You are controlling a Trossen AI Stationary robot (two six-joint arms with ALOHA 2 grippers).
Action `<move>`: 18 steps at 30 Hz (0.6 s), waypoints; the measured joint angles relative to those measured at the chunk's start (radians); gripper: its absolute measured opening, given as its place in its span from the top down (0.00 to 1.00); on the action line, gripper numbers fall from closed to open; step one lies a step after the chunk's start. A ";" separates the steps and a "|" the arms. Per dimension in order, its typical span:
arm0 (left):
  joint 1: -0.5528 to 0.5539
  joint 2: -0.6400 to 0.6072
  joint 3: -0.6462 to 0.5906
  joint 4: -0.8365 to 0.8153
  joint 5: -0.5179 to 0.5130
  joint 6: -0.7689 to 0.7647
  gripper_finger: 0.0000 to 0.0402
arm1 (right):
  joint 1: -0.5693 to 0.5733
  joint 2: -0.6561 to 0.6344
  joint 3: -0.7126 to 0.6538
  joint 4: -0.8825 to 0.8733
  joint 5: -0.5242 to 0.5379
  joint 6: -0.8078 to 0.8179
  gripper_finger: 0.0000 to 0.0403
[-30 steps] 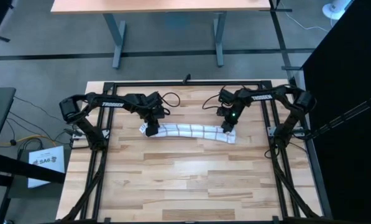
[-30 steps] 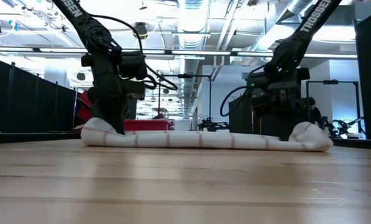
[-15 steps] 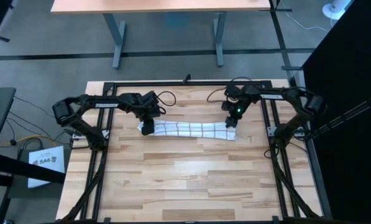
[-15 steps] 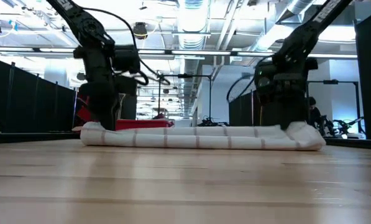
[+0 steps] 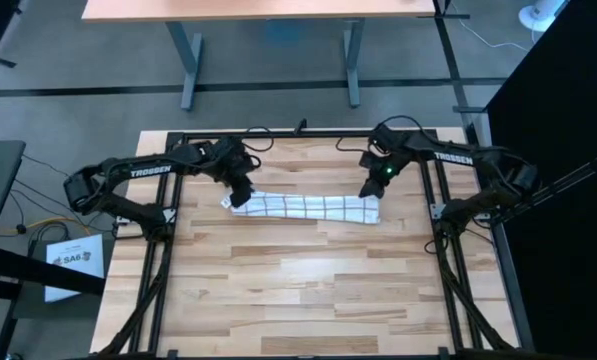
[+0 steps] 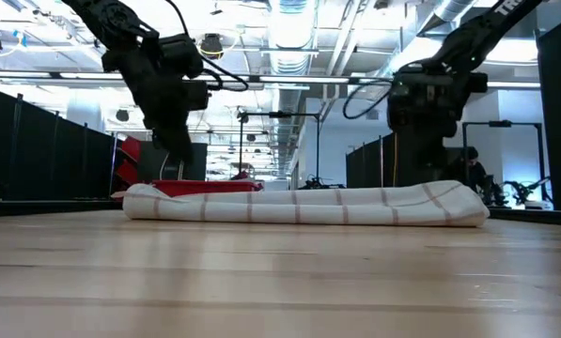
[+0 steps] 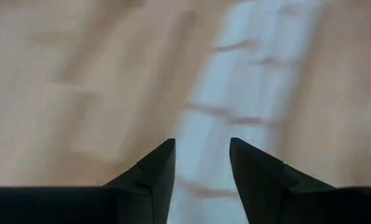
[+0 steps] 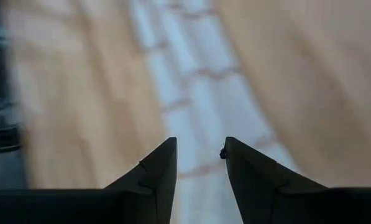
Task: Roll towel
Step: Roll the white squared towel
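Both claws, left claw (image 5: 240,194) and right claw (image 5: 373,190), hang apart and empty above the ends of the rolled towel (image 5: 303,208) lying on the bench (image 5: 308,290).

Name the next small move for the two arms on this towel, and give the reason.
Probably lower both again onto the towel's far long edge and grip it for another turn. The towel lies as a long, low roll across the table, and the left pincer and right pincer hang open above its ends, holding nothing.
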 joint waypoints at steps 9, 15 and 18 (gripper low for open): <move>-0.009 0.032 -0.066 0.018 0.241 -0.093 0.66 | 0.105 0.040 -0.034 0.132 -0.206 0.070 0.71; 0.018 0.037 -0.157 0.119 0.321 -0.126 0.66 | 0.104 0.085 -0.110 0.273 -0.276 0.134 0.71; 0.028 0.037 -0.179 0.173 0.338 -0.131 0.66 | 0.092 0.094 -0.137 0.324 -0.297 0.153 0.71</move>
